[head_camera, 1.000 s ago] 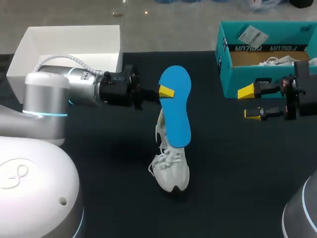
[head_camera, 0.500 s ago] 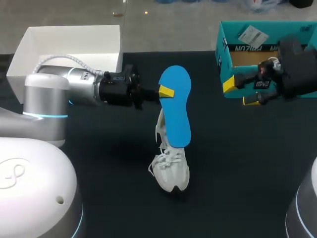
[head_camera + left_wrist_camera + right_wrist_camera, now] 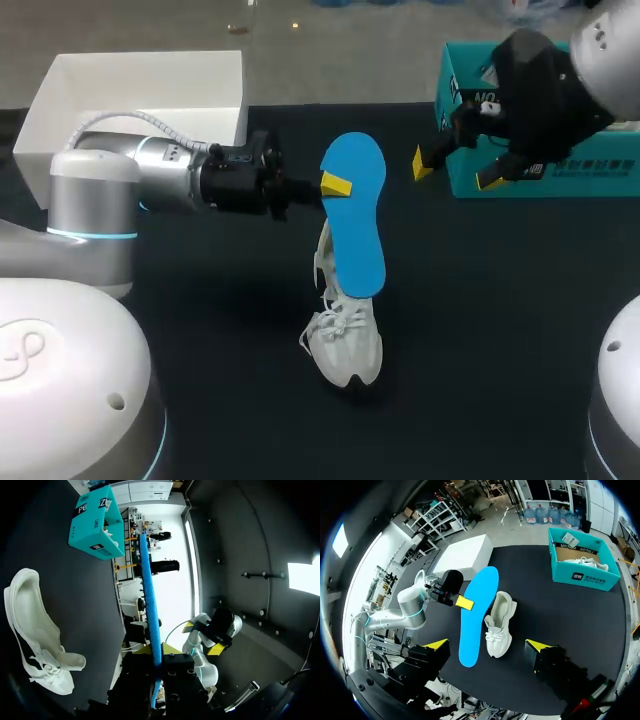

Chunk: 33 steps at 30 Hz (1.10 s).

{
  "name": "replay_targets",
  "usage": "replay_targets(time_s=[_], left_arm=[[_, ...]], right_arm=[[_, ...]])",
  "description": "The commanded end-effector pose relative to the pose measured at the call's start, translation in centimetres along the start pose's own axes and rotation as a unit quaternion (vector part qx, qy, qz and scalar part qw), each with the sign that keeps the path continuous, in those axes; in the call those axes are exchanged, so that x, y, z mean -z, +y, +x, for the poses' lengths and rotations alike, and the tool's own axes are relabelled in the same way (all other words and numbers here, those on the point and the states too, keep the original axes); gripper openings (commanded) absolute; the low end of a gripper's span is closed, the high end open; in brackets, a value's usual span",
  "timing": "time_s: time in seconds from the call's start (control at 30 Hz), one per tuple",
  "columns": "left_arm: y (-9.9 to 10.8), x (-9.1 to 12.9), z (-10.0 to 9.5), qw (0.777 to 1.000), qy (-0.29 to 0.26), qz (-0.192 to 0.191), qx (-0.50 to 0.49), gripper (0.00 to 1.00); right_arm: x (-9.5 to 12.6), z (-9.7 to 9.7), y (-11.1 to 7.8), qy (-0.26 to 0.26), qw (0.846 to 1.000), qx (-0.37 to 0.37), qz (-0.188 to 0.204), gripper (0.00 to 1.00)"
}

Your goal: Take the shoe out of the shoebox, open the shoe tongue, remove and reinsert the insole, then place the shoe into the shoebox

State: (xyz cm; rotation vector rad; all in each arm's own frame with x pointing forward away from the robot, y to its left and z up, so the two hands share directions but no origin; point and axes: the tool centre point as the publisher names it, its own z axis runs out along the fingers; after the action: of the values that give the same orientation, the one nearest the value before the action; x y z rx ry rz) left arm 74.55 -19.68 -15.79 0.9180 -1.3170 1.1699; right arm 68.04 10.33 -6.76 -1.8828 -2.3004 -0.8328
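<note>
Off-white lace-up sneaker point(image 3: 347, 345) sits mid black tabletop point(image 3: 480, 330), toe nearest, outside the box. Bright blue flat foam insole point(image 3: 357, 215) is out of the shoe, up in the air, clamped at one edge by left end effector point(image 3: 335, 185). Right end effector point(image 3: 455, 170) is spread wide, empty, just beside teal cardboard shoebox point(image 3: 600, 170).

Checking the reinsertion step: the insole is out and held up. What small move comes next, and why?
Probably bring the open right hand over to the top of the blue insole, beside the left fingers: the left hand grips it at one edge, and the right hand is still empty.
</note>
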Motion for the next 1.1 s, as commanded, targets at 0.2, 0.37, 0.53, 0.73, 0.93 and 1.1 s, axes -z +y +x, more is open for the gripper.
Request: replay_targets(time_s=[0.2,0.37,0.53,0.73,0.93,1.1], left_arm=[[0.1,0.1,0.1,1.0,-0.002,0.0,0.0,0.0],[0.1,0.1,0.1,1.0,-0.002,0.0,0.0,0.0],[0.1,0.1,0.1,1.0,-0.002,0.0,0.0,0.0],[0.1,0.1,0.1,1.0,-0.002,0.0,0.0,0.0],[0.1,0.1,0.1,1.0,-0.002,0.0,0.0,0.0],[0.1,0.1,0.1,1.0,-0.002,0.0,0.0,0.0]], right_arm=[[-1.3,2.8,1.6,-0.179,0.983,0.027,0.044,1.0],[-1.7,3.9,1.9,-0.227,0.972,0.038,0.053,1.0],[-2.3,5.1,2.1,-0.226,0.971,0.04,0.063,1.0],[-3.7,6.4,1.8,-0.224,0.971,0.048,0.071,1.0],[-5.2,6.4,1.6,-0.214,0.974,0.037,0.065,1.0],[-6.1,6.4,1.5,-0.208,0.976,0.029,0.053,1.0]])
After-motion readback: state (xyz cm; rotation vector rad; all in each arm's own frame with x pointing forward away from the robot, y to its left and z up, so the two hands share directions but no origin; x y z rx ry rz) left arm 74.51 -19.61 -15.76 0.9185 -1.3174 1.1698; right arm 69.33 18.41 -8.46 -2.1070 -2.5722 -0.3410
